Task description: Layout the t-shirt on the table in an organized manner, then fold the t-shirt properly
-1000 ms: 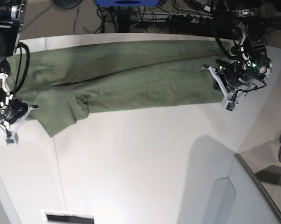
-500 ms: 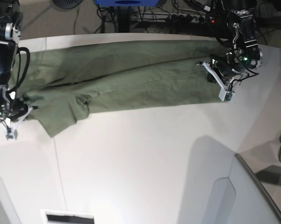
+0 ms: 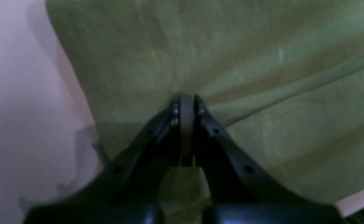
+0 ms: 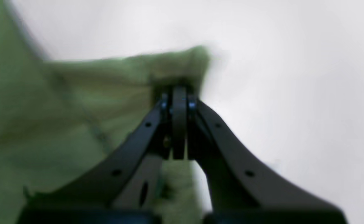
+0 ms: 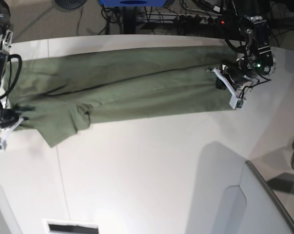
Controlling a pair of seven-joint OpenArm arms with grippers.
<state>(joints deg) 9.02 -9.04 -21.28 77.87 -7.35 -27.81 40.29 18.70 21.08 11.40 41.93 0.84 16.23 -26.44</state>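
Item: plain olive-green short-sleeved cotton t-shirt [image 5: 132,85], stretched in a long creased band across the far part of your smooth matte white worktop [image 5: 151,165].

Left fingers [image 3: 186,102]: pressed fully together, pinching the fabric near its edge at the base view's right end.

Right fingers [image 4: 177,93]: likewise clamped tight on a bunched corner of cloth at the opposite end, beside the worktop's edge.

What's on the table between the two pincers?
In the base view, only the t-shirt stretches between the right pincer and the left pincer; each is shut on an end.
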